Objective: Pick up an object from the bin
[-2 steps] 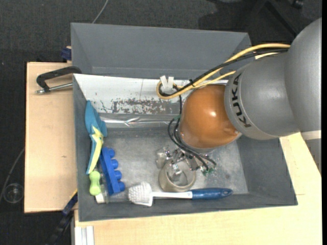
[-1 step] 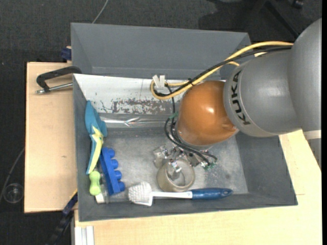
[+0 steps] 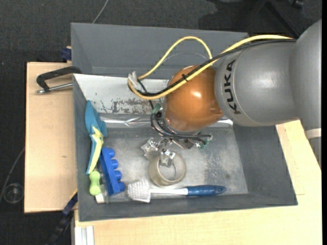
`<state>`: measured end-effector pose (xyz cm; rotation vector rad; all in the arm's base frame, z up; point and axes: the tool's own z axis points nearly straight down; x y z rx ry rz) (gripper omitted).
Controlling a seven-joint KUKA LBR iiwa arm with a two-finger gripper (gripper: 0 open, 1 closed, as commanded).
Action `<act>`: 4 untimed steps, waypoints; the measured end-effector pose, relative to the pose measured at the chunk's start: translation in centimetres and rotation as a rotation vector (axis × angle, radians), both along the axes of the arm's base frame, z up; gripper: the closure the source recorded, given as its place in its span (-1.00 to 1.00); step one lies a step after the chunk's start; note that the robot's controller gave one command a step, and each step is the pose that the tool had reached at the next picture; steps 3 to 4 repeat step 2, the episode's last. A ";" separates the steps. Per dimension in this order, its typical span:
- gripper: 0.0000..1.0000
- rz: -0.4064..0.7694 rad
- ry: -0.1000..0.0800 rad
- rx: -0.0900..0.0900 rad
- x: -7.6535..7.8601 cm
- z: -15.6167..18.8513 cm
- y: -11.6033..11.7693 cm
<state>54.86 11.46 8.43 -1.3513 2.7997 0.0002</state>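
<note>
**Hovering Low Over a Clear Ring at the Bin's Middle**

The gripper (image 3: 162, 154) hung close above the floor of the grey bin (image 3: 265, 182), its metal tip at the far rim of a clear ring (image 3: 153, 173). The ring was shaped like a roll (perhaps of tape, though that could not be settled). It lay flat just beneath the gripper and a little toward the near wall. Whether the gripper was apart or together could not be told, nor whether it touched the ring.

Directly above the gripper sat the orange wrist cover (image 3: 191, 103), with yellow and black cables (image 3: 137, 86) looping off it. The thick grey arm (image 3: 265, 80) ran away to the view's right.

Past the ring, nearer the front wall than the gripper, a brush (image 3: 173, 191) lay on its side. Its white bristles pointed to the view's left and its blue handle to the right.

Well to the view's left of the gripper, along the side wall, lay three more things:
- a blue studded block (image 3: 111, 170)
- a green knobbed piece (image 3: 94, 182) beside the block
- a long light-blue and yellow piece (image 3: 93, 131) farther back
</note>
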 end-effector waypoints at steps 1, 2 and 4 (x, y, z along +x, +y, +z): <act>1.00 0.063 -0.003 -0.001 -0.6 -0.6 -0.5; 1.00 0.147 -0.005 -0.005 -2.1 -1.0 3.7; 1.00 0.147 -0.005 -0.005 -2.1 -1.0 3.7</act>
